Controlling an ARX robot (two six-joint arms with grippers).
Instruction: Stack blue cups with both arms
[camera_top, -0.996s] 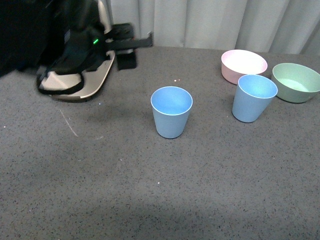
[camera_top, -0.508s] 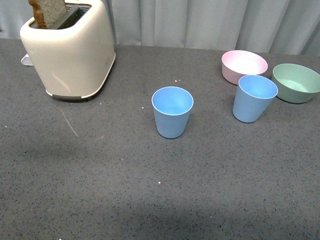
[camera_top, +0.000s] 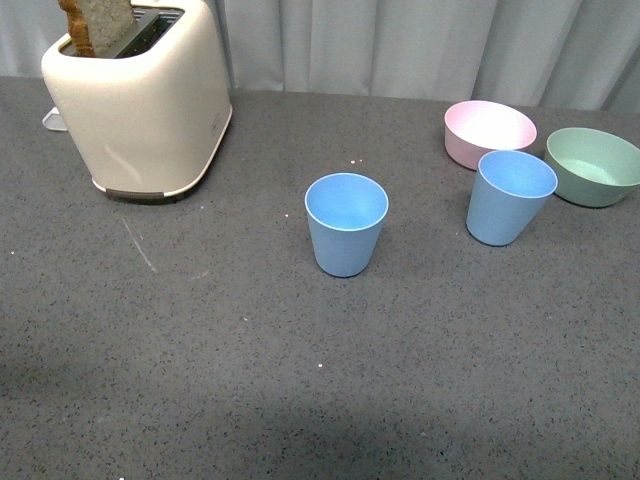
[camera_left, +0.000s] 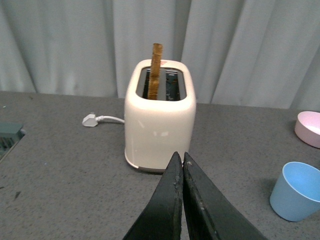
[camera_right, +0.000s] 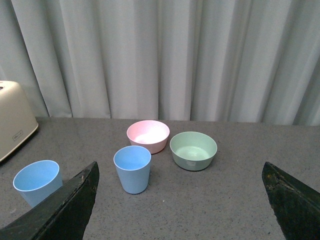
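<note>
speckled grey table (camera_top: 200, 350) bears tapered matte blue cups (camera_top: 346, 225) (camera_top: 509, 198).

The grey table (camera_top: 300, 380) has two blue cups: the centre cup (camera_top: 346, 225) and the right cup (camera_top: 509, 198). There are two bowls, one pink bowl (camera_top: 488, 130) and one green bowl (camera_top: 592, 165). There is one cream toaster (camera_top: 140, 110), holding one slice of toast (camera_top: 95, 22). One white plug (camera_left: 91, 120) is also seen.
</note>
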